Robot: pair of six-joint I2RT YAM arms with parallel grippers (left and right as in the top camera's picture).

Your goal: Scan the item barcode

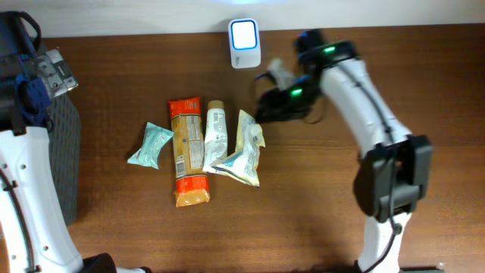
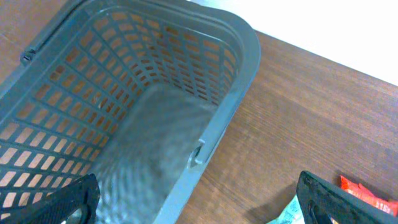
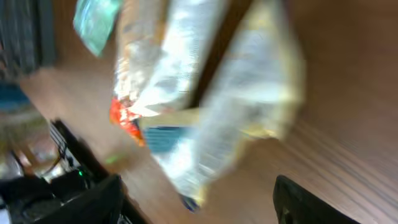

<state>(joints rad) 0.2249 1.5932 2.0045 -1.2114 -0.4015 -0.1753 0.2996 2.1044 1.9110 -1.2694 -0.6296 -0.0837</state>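
A white barcode scanner (image 1: 244, 42) with a lit blue face stands at the table's back edge. Several items lie mid-table: a teal packet (image 1: 150, 145), a long orange packet (image 1: 186, 152), a white tube (image 1: 215, 135) and a cream packet (image 1: 248, 130). My right gripper (image 1: 267, 105) hovers just right of the cream packet, jaws wide apart. In the blurred right wrist view the cream packet (image 3: 261, 81) lies ahead of the right gripper (image 3: 199, 208), unheld. My left gripper (image 2: 199, 208) is open over the basket's edge.
A grey slatted basket (image 2: 236, 81) sits at the far left of the table, also seen in the overhead view as the basket (image 1: 67, 152). The teal packet (image 2: 283, 214) and a red packet corner (image 2: 367, 193) show beside the left fingers. The right arm stretches over the table's right half.
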